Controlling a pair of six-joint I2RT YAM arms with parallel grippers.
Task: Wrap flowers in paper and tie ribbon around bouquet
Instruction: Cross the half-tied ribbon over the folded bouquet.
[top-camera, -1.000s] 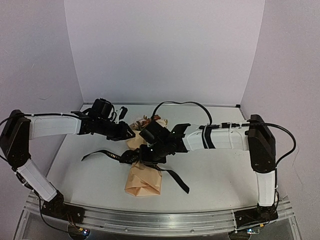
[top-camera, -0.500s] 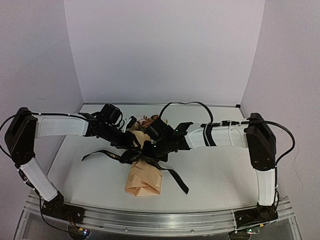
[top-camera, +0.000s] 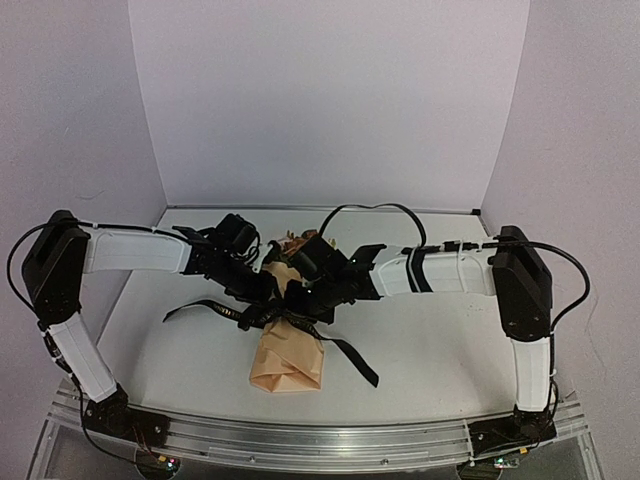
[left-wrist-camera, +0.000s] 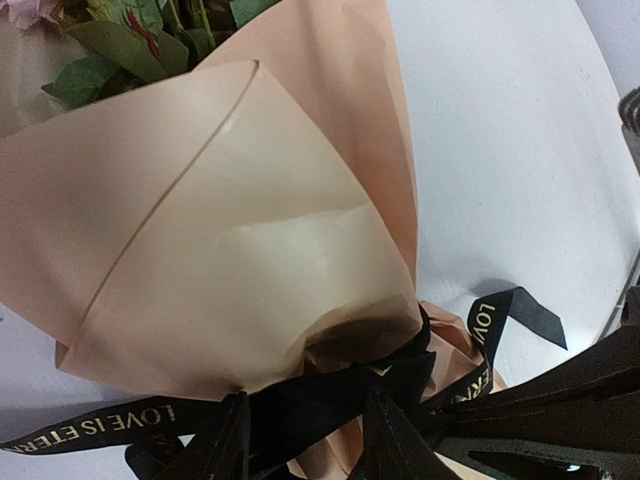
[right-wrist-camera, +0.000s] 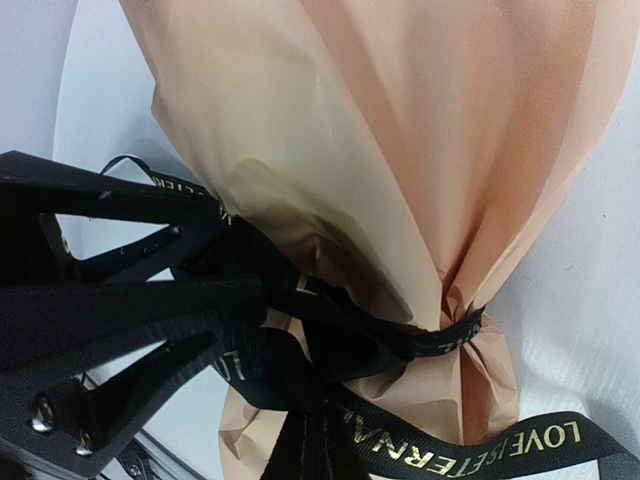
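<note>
Two of the three steps look done, and the tie is unfinished.

Wrap: the tan, peach-coloured kraft paper sheet (left-wrist-camera: 230, 250) is rolled into a cone around the small bunch of green-stemmed flowers (left-wrist-camera: 130, 40). The resulting paper-cone bouquet (top-camera: 288, 362) lies on the white surface (top-camera: 450, 340) between the arms, blooms toward the far wall.

Band: the narrow black fabric ribbon with gold lettering (right-wrist-camera: 450, 440) circles the cone's pinched waist, with its tails trailing out to both sides.

Left gripper (left-wrist-camera: 305, 450): fingers (left-wrist-camera: 235, 445) part-way apart, straddling the bunched ribbon and not clamped on it.

Right gripper (right-wrist-camera: 255, 295): fingers closed at the knot, apparently pinching ribbon. It is black on black, so this is not certain.

Judgement: the ribbon is crossed at the waist, but I cannot tell whether the knot is finished. Cinching it and letting go remain.
</note>
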